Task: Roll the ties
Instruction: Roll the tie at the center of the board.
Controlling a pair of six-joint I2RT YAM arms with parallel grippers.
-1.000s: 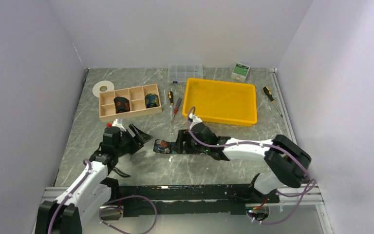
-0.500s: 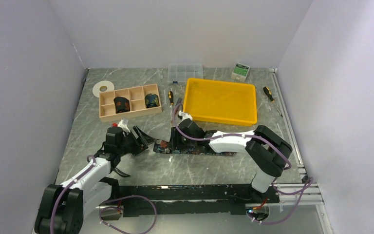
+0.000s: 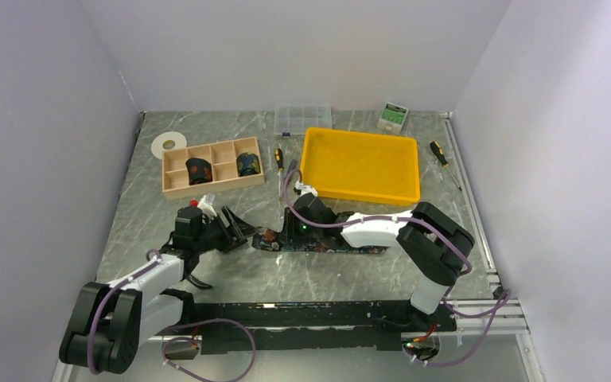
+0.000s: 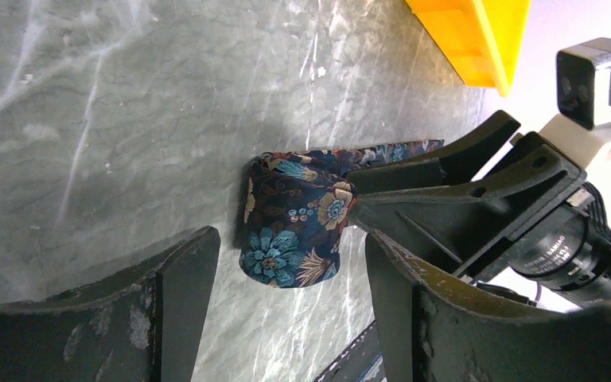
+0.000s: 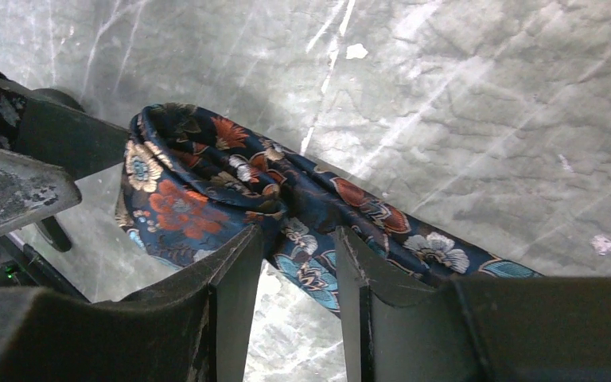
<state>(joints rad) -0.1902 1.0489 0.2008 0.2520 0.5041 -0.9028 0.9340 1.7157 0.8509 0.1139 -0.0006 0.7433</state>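
Bare tabletop (image 3: 139,215) lies open left of the arms and along the near edge. The yellow tray (image 3: 414,171) and wooden organizer (image 3: 177,189) (two coiled ties (image 3: 199,170) sit in its compartments) stand well behind. The tie (image 5: 318,203) lies flat mid-table, its left end rolled into a coil (image 4: 290,231). The left gripper (image 4: 288,239) is released, fingers either side of that coil. The right gripper (image 5: 298,235) straddles the strip just beside the coil, jaws narrow; whether they pinch the fabric I cannot tell. The surface is grey and marbled, with white walls (image 3: 302,48) on three sides.
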